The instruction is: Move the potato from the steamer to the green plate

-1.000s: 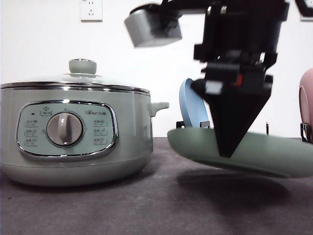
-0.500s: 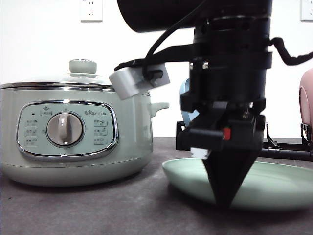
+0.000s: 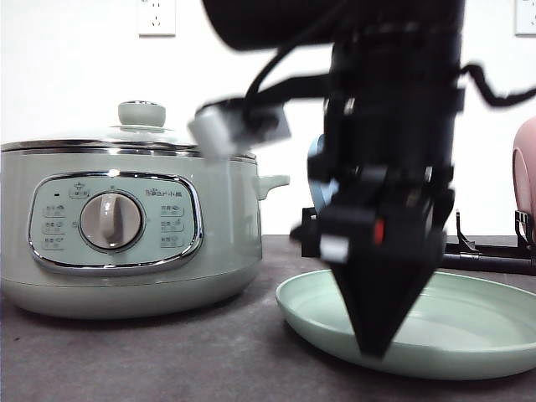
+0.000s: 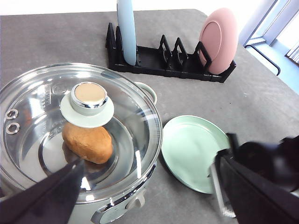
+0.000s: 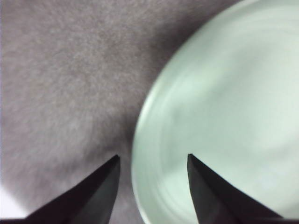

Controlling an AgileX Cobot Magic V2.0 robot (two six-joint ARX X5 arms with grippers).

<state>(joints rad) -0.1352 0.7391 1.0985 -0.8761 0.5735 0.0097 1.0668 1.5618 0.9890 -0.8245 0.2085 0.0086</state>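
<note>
The pale green steamer (image 3: 126,226) stands on the left with its glass lid (image 4: 42,130) on. Through the lid I see the orange-brown potato (image 4: 88,142) lying inside. My left gripper (image 4: 152,161) hovers above the steamer, open, with nothing between its fingers. The green plate (image 3: 469,327) lies flat on the table just right of the steamer, also seen as the green plate (image 4: 194,149). My right gripper (image 3: 373,347) points down at the plate's near left rim. Its fingers (image 5: 100,186) stand open astride the rim of the green plate (image 5: 224,107).
A black dish rack (image 4: 163,60) at the back holds an upright blue plate (image 4: 126,32) and a pink plate (image 4: 217,39). The table's far right edge (image 4: 261,51) runs beside the rack. Grey tabletop lies open in front of the steamer and plate.
A second ago my right gripper held the green plate lifted and tilted. It came down, the plate now lies flat on the table, and the fingers have parted around the rim.
</note>
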